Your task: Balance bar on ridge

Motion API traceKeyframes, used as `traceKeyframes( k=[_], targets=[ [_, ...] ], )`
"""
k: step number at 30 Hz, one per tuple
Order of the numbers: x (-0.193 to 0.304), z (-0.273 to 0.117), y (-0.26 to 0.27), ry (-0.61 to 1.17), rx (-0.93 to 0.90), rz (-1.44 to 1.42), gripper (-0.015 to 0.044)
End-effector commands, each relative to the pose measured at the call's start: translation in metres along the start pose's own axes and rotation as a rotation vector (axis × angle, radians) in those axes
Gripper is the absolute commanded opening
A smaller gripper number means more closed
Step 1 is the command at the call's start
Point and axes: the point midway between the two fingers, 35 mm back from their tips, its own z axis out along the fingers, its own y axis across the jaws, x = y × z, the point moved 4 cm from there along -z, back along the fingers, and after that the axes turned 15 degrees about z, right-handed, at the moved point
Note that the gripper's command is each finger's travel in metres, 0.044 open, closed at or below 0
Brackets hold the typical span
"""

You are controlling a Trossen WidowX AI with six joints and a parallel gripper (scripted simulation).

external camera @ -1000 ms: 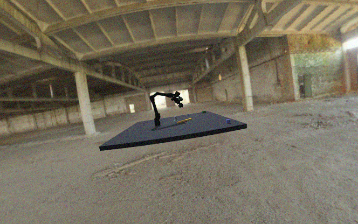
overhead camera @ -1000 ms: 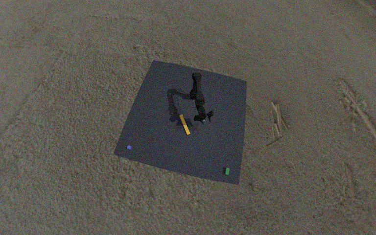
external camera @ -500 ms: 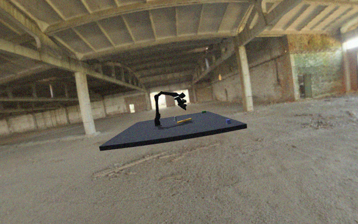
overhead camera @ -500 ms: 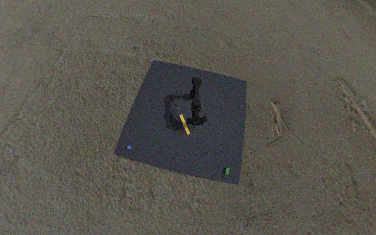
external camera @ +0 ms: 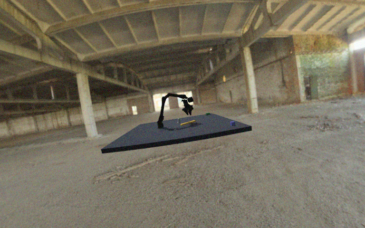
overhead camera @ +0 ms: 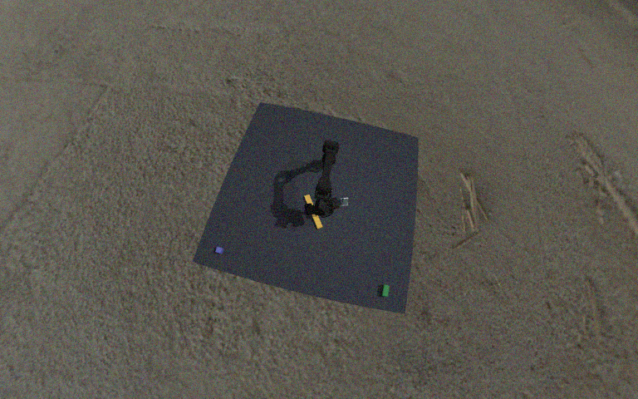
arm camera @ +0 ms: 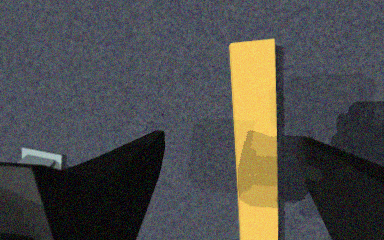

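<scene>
The yellow bar (overhead camera: 317,222) (external camera: 187,122) (arm camera: 254,90) lies flat on the dark table (overhead camera: 282,253) (external camera: 139,135). The small pale ridge (overhead camera: 345,201) (external camera: 178,120) (arm camera: 42,154) stands on the table beside the bar, apart from it. In the wrist view the left finger partly hides it. My gripper (overhead camera: 323,206) (external camera: 187,114) (arm camera: 230,143) is open and empty, pointing down above the bar. In the wrist view the bar runs lengthwise between the fingertips, nearer to the right one. Its lower end is out of that view.
A blue block (overhead camera: 218,250) (external camera: 232,123) sits near one table corner. A green block (overhead camera: 385,290) (external camera: 207,114) sits near another corner. The arm's shadow falls on the table and across the bar.
</scene>
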Motion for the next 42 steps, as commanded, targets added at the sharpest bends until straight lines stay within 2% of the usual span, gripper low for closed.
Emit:
traceKeyframes(
  k=[1,6,12,20,42],
  targets=[
    [0.004,0.009,-0.018,0.094,0.034,-0.064,0.0315],
    [0.008,0.014,-0.033,0.175,0.053,-0.126,0.0315],
    [0.009,0.017,-0.033,0.175,0.053,-0.126,0.0315],
    [0.016,0.057,-0.036,0.175,0.053,-0.126,0.0315],
    [0.019,0.08,-0.037,0.175,0.053,-0.126,0.0315]
  ],
)
